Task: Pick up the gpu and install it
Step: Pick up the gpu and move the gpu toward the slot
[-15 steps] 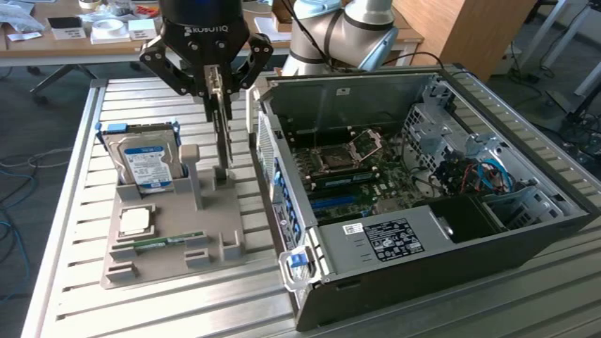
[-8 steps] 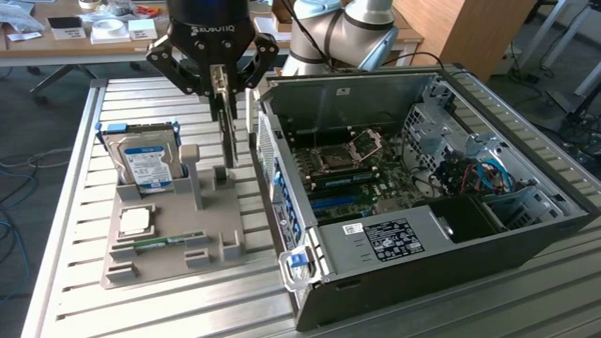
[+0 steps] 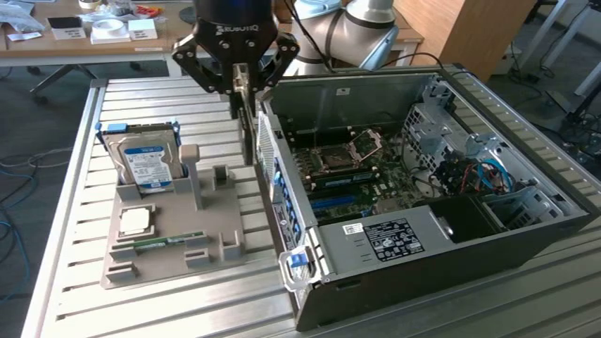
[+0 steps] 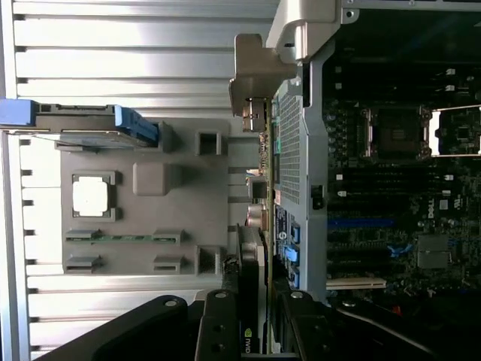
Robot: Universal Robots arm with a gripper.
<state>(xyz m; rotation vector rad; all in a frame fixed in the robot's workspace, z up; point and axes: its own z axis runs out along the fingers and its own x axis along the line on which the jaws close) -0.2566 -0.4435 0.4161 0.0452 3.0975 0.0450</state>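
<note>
My gripper (image 3: 242,88) is shut on the gpu (image 3: 247,130), which hangs edge-on below the fingers, above the table. It is in the gap between the grey parts fixture (image 3: 221,246) and the rear wall of the open computer case (image 3: 404,239). In the wrist view the gpu (image 4: 252,256) runs out from between my gripper's (image 4: 259,323) black fingers, a thin dark card with its silver bracket at the far end, close beside the case's perforated rear panel (image 4: 289,150). The motherboard (image 3: 348,169), with its blue slots (image 4: 361,223), lies open inside the case.
The fixture (image 4: 180,226) holds an upright hard drive (image 3: 146,158), a CPU (image 3: 136,220) and a RAM stick (image 3: 165,243). Drive cages and cables (image 3: 479,172) fill the case on the exterior view's right. A cluttered desk (image 3: 94,42) stands behind the slatted table.
</note>
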